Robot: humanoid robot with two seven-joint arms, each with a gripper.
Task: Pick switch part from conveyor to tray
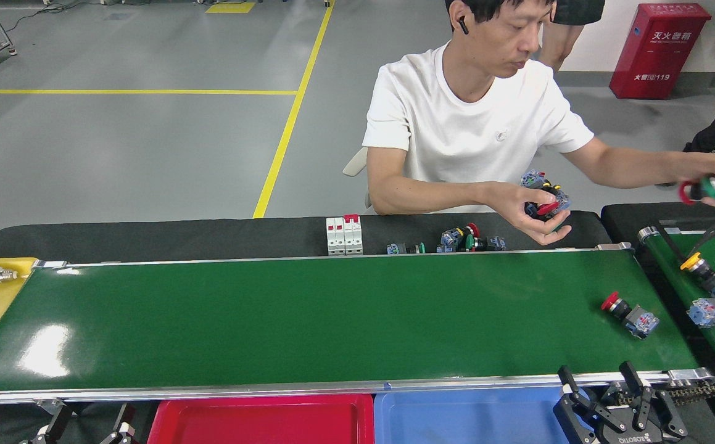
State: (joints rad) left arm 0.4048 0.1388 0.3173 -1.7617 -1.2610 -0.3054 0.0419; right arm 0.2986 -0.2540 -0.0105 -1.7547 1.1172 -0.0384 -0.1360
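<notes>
One switch part with a red cap and blue-grey body lies on the right end of the wide dark-green conveyor. My right gripper stands open just below the conveyor's near rail, over the blue tray, a short way in front of that part. My left gripper shows only its two finger tips at the bottom left, spread apart and open, beside the red tray. Both grippers hold nothing.
A person sits behind the belt with a bunch of switch parts in one hand and more in the other hand. Loose switch parts and white breakers lie on the black strip. A narrower green belt at right carries more parts.
</notes>
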